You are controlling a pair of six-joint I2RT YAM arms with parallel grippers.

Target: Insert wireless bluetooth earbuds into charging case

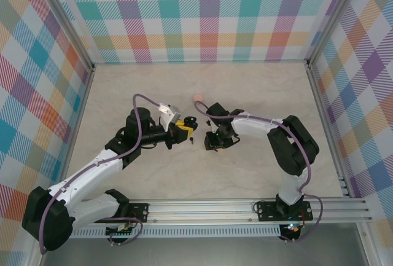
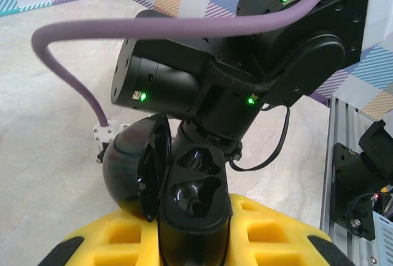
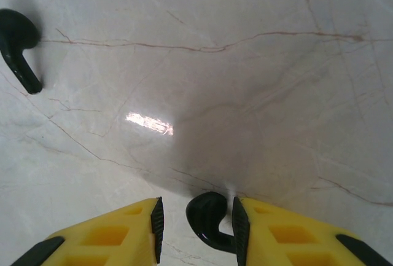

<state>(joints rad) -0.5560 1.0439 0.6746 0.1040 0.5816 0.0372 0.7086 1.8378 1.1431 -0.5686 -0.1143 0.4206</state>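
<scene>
Marble-patterned bench [image 1: 258,94] carries both arms, which meet near its middle. The left end effector [image 2: 195,229] is clenched on a black charging case [image 2: 193,195], held upright with its lid [image 2: 132,168] swung open and both sockets bare. The right end effector [image 3: 196,224] is released over the bench. A black earbud [image 3: 207,217] lies between its jaws, touching one finger pad [image 3: 241,232] and just clear of the other. A second black earbud [image 3: 18,45] lies well apart.

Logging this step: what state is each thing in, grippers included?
case: lid open, wells look empty, held.
left gripper: shut on case.
right gripper: open, straddling near bud.
near bud: on table, unclamped.
far bud: loose on table.
</scene>
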